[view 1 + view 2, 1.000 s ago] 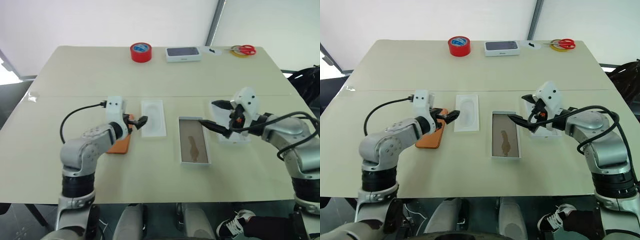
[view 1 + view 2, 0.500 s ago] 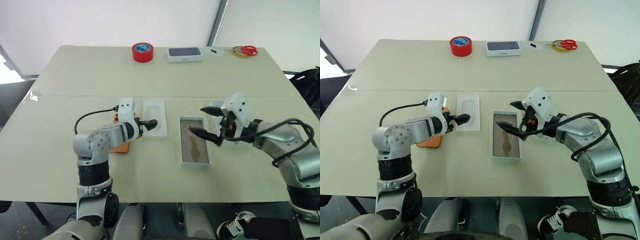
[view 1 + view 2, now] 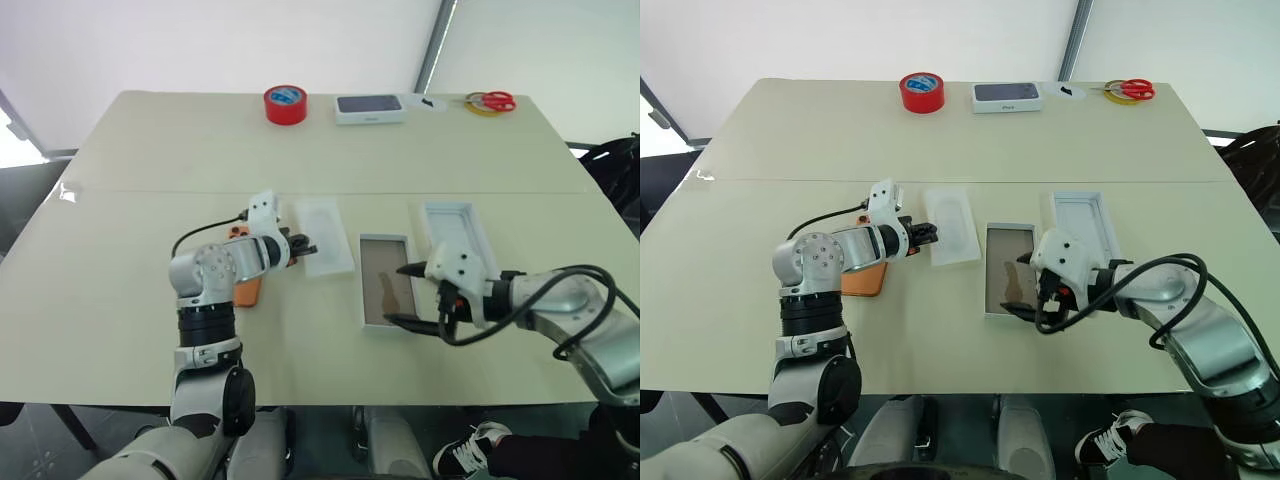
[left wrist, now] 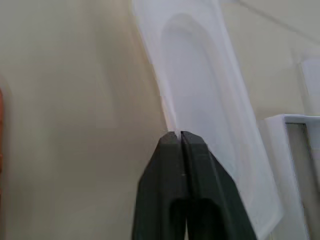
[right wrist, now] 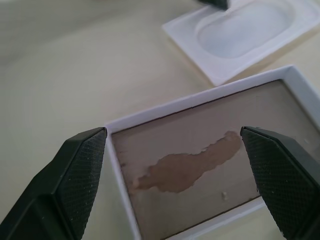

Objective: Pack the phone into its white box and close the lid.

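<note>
The orange phone (image 3: 246, 291) lies flat at the left, partly hidden behind my left arm. My left gripper (image 3: 306, 248) is shut, with its tips against the long left edge of a flat white insert (image 3: 327, 235) that lies askew; the left wrist view does not settle whether that edge is pinched between the fingers (image 4: 169, 150). The white box (image 3: 386, 322) with its tan-brown floor lies at the middle. Over its near end my right gripper (image 5: 174, 132) hangs open with nothing in it. The lid (image 3: 452, 228) lies open side up, right of the box.
Along the table's far edge stand a red tape roll (image 3: 284, 104), a white box with a dark top (image 3: 369, 107) and red-handled scissors (image 3: 488, 100). A seam (image 3: 150, 192) crosses the table behind the work area.
My left gripper moved right to the insert and shut; the insert has turned askew. My right gripper drew back from the lid to the near end of the white box.
</note>
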